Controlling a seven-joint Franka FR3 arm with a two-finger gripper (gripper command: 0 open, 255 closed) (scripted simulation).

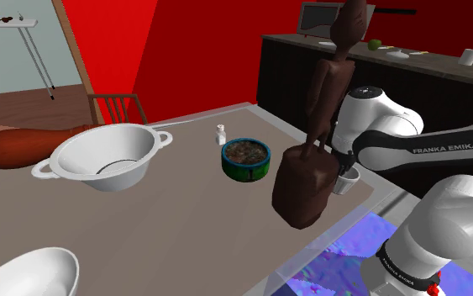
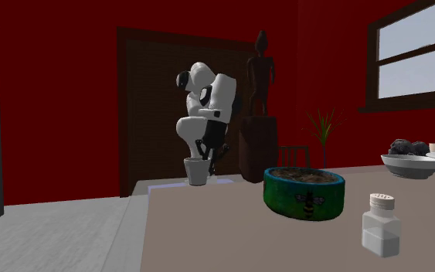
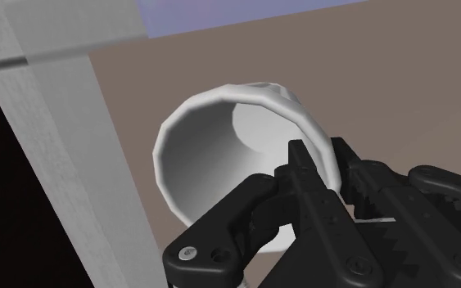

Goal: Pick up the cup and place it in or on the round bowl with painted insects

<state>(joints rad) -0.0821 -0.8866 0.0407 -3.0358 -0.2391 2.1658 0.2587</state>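
My gripper (image 3: pixel 323 155) is clamped on the cup (image 3: pixel 220 155): one finger inside the rim, the other outside, w/ the thin white wall pinched between; the cup is near the table's (image 1: pixel 184 227) edge on my side, and I can't tell if it's off the surface yet. Risk no. 1: the grip is on one side of the rim only, so the cup may tip or slip out on the lift. Next out, the dark brown statue (image 1: pixel 306 189) stands just beside the cup, approx. between it and the bowl (image 1: pixel 244 172) w/ the painted bee; a low swing could clip it. Beyond the bowl a small shaker (image 1: pixel 221 134) stands near; a sloppy drop could knock it.
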